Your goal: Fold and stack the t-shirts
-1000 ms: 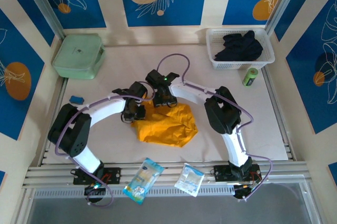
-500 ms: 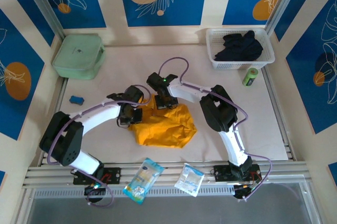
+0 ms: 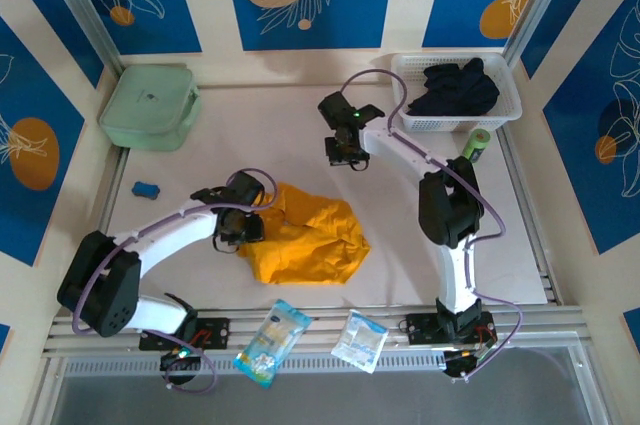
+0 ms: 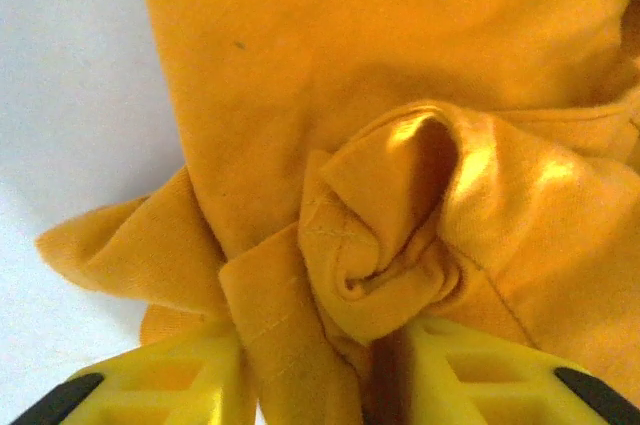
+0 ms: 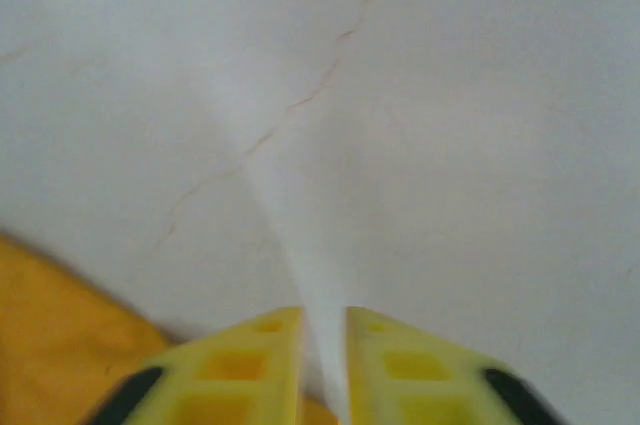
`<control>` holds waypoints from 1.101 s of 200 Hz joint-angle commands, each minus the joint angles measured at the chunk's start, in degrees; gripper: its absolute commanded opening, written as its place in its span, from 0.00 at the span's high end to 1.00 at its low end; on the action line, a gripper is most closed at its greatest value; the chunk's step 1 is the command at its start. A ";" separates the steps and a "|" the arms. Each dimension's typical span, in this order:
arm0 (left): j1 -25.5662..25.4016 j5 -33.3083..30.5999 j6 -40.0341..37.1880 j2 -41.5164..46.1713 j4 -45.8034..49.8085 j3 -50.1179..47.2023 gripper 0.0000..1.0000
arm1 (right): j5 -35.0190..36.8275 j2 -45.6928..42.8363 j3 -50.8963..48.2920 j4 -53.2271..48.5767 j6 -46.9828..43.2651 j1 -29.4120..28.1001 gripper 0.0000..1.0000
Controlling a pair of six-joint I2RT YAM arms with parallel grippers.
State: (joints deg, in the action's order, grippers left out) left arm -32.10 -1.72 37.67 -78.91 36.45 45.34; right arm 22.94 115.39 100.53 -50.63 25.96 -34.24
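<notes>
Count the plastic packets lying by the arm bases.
2. A blue-and-yellow packet sits by the left arm's base; a paler packet lies right of it, nearer the right arm's base. None looks hidden.

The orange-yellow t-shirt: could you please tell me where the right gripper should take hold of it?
Probably its far right corner, from above on the far side: the orange-yellow t-shirt lies crumpled, but that edge rests on bare table nearest the right gripper, opposite the left gripper at its left folds.

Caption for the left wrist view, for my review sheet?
Left gripper straddling a bunched fold of the orange-yellow t-shirt, which lies crumpled on the white table.
</notes>
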 commanded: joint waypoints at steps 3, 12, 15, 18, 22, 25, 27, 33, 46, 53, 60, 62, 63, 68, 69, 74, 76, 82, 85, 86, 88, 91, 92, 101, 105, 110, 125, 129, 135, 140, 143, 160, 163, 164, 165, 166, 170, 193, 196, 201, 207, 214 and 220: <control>0.10 0.10 0.40 -0.42 0.39 -0.62 0.56 | -3.27 -3.31 -4.45 -3.11 -2.65 -7.06 0.49; 0.13 0.75 0.45 -0.92 -0.05 -0.61 0.56 | -4.64 -3.67 -6.37 -3.16 -1.35 -8.27 0.42; 0.11 0.94 0.43 -1.09 -0.18 -0.61 0.56 | -5.11 -3.80 -6.93 -3.09 -0.70 -8.64 0.40; 0.11 1.07 0.39 -1.21 -0.28 -0.61 0.56 | -5.74 -3.78 -7.53 -2.97 -0.12 -8.96 0.39; 0.10 1.22 0.42 -1.44 -0.40 -0.54 0.56 | -6.47 -3.84 -8.35 -2.78 0.59 -9.43 0.37; 0.13 1.31 0.43 -1.54 -0.47 -0.52 0.56 | -6.93 -3.86 -8.92 -2.60 1.20 -9.77 0.35; 0.11 1.40 0.40 -1.62 -0.49 -0.52 0.57 | -7.14 -3.84 -9.23 -2.51 1.47 -9.96 0.34; 0.10 1.53 0.39 -1.81 -0.59 -0.43 0.59 | -7.53 -3.74 -10.08 -2.38 2.76 -10.67 0.32; 0.11 1.71 0.54 -1.86 -0.60 -0.47 0.65 | -7.55 -3.02 -11.24 -2.94 5.70 -11.85 0.24; 0.13 1.72 0.78 -1.64 -0.59 -0.56 0.69 | -7.31 -2.48 -11.54 -3.57 7.24 -12.40 0.23; 0.11 1.80 0.87 -1.34 -0.63 -0.68 0.72 | -7.00 -2.00 -11.79 -4.21 8.76 -12.80 0.23; 0.10 1.85 0.95 -1.22 -0.71 -0.76 0.73 | -6.83 -1.84 -11.90 -4.39 9.18 -12.96 0.23; 0.10 1.87 0.97 -1.14 -0.69 -0.77 0.74 | -6.80 -1.75 -11.92 -4.48 9.37 -13.00 0.23; 0.10 1.88 1.04 -0.87 -0.68 -0.93 0.76 | -6.33 -1.53 -12.12 -4.84 10.26 -13.23 0.24; 0.10 1.89 1.07 -0.79 -0.68 -0.94 0.77 | -6.20 -1.51 -12.12 -4.84 10.43 -13.27 0.24; 0.10 1.89 1.14 -0.49 -0.75 -1.08 0.80 | -5.87 -1.26 -12.24 -4.96 11.06 -13.47 0.26; 0.10 1.89 1.19 -0.40 -0.76 -1.12 0.81 | -5.77 -1.17 -12.34 -4.99 11.38 -13.53 0.26; 0.10 1.85 1.19 -0.08 -0.76 -1.22 0.85 | -5.43 -0.81 -12.40 -4.96 12.09 -13.57 0.30; 0.10 1.81 1.26 -0.03 -0.78 -1.24 0.87 | -5.29 -0.67 -12.45 -4.88 12.32 -13.57 0.33; 0.10 1.81 1.26 0.02 -0.82 -1.28 0.87 | -5.19 -0.55 -12.46 -4.85 12.39 -13.57 0.33; 0.10 1.80 1.26 0.13 -0.78 -1.30 0.89 | -5.12 -0.42 -12.46 -4.79 12.52 -13.57 0.36; 0.13 1.80 1.33 0.16 -0.79 -1.31 0.90 | -4.97 -0.27 -12.40 -4.68 12.68 -13.43 0.39; 0.12 1.80 1.34 0.16 -0.77 -1.31 0.91 | -4.94 -0.22 -12.39 -4.62 12.70 -13.46 0.40; 0.10 1.92 1.33 0.25 -0.84 -1.40 0.96 | -4.37 0.41 -12.09 -4.39 13.05 -13.29 0.54; 0.10 2.02 1.27 0.25 -0.89 -1.35 0.98 | -4.10 0.68 -11.90 -4.26 13.19 -13.12 0.62; 0.11 2.23 1.41 0.23 -0.85 -1.48 1.00 | -3.67 0.97 -11.52 -4.15 13.32 -13.05 0.71; 0.10 2.81 1.74 0.80 -1.09 -1.96 1.00 | -2.99 1.65 -10.01 -4.12 13.27 -12.45 0.90; 0.10 2.93 1.83 1.00 -1.20 -2.13 1.00 | -2.88 1.75 -9.47 -4.28 13.05 -12.23 0.94; 0.12 3.03 2.01 1.52 -1.26 -2.40 1.00 | -2.39 1.87 -8.44 -4.61 12.78 -11.88 1.00; 0.11 3.03 2.07 1.92 -1.20 -2.60 1.00 | -1.90 1.85 -7.56 -4.95 12.38 -11.59 1.00; 0.13 3.03 2.15 2.17 -1.13 -2.69 1.00 | -1.49 1.81 -7.02 -5.14 12.10 -11.37 1.00; 0.11 2.73 2.15 3.67 -0.27 -2.98 1.00 | 0.66 1.46 -3.52 -6.78 10.39 -9.64 1.00; 0.10 2.69 2.17 3.85 -0.04 -2.93 1.00 | 0.94 1.34 -2.81 -6.99 9.97 -9.24 1.00; 0.10 2.69 2.11 3.94 0.04 -2.96 1.00 | 1.04 1.25 -2.58 -7.05 9.80 -9.03 1.00; 0.10 2.64 2.08 4.03 0.12 -2.92 1.00 | 1.14 1.20 -2.38 -7.08 9.68 -8.93 1.00; 0.15 2.62 2.11 4.08 0.21 -2.95 1.00 | 1.18 1.13 -2.28 -7.10 9.53 -8.79 1.00; 0.12 2.60 2.00 4.37 0.51 -2.98 1.00 | 1.51 0.99 -1.45 -7.24 9.01 -8.11 1.00; 0.10 2.59 1.97 6.40 1.67 -3.56 1.00 | 2.46 0.51 3.69 -7.30 5.64 -3.52 1.00; 0.10 2.59 2.12 6.61 1.74 -3.63 1.00 | 2.46 0.60 4.42 -7.18 5.23 -2.88 1.00; 0.10 2.68 2.14 7.01 1.86 -3.83 1.00 | 2.57 0.83 5.42 -6.89 4.49 -1.81 1.00; 0.11 2.81 2.29 7.54 2.03 -4.06 1.00 | 2.52 1.17 6.67 -6.54 3.85 -0.48 1.00; 0.10 3.01 2.32 8.02 2.12 -4.33 1.00 | 2.09 1.83 8.25 -6.26 3.14 1.05 1.00; 0.11 3.24 2.45 8.44 2.29 -4.57 1.00 | 1.91 2.52 9.69 -6.08 2.81 2.29 1.00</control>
State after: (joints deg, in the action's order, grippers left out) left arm -32.10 0.01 39.18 -72.60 35.73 42.19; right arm 23.31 117.38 105.30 -56.42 32.47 -36.51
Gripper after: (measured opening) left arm 0.062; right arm 0.047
